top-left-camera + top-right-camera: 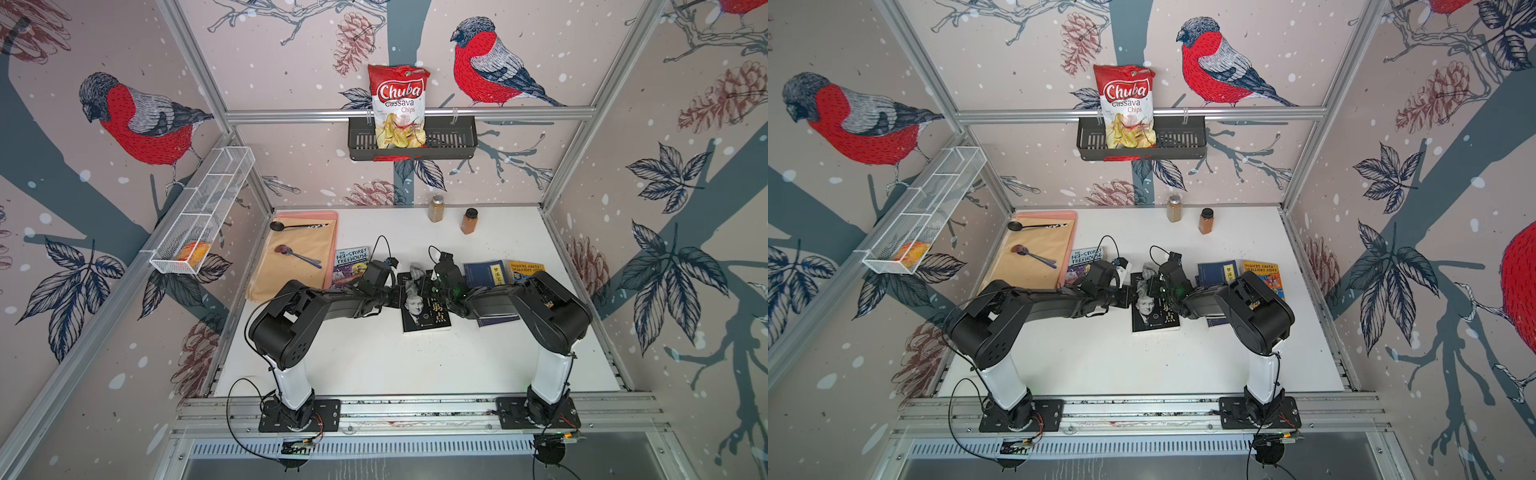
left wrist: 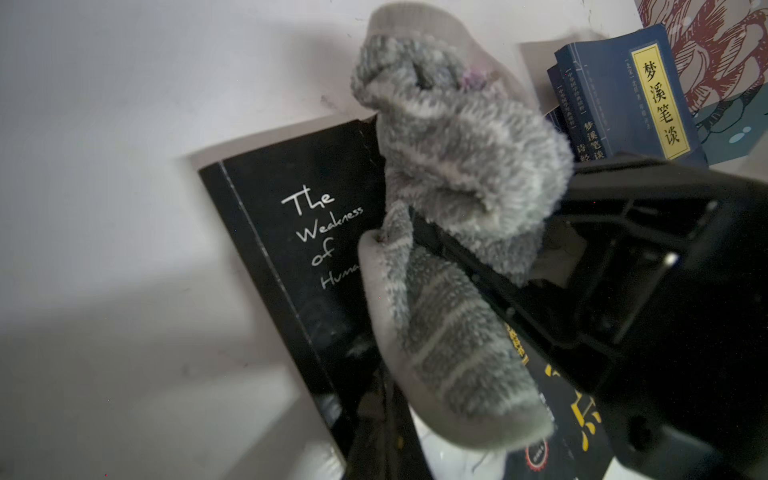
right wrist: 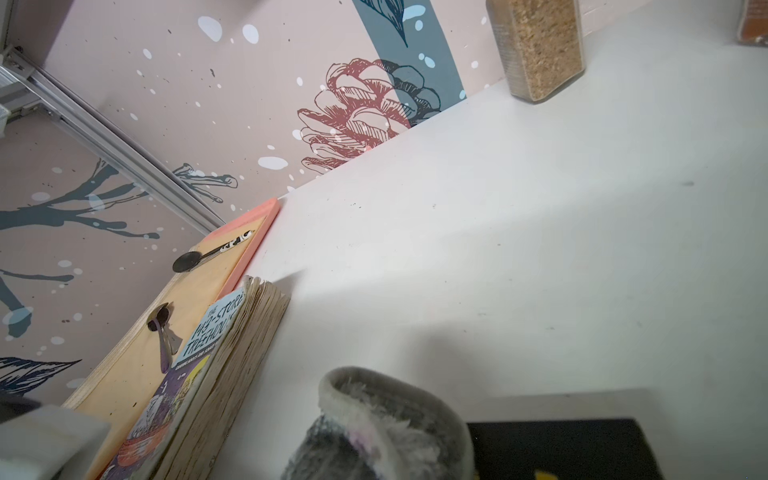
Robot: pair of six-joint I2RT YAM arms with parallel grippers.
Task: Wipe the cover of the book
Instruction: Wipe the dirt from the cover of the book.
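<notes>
right jaws: clamping sock (image 1: 417,271), hovering over book's (image 1: 426,318) far end
left jaws: together, sitting at book's left edge
book axis: running near-far

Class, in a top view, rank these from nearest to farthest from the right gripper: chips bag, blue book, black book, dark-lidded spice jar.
1. black book, directly beneath the right gripper holding the grey sock.
2. blue book, just right of it.
3. dark-lidded spice jar, farther back.
4. chips bag, up in the black wall basket.
</notes>
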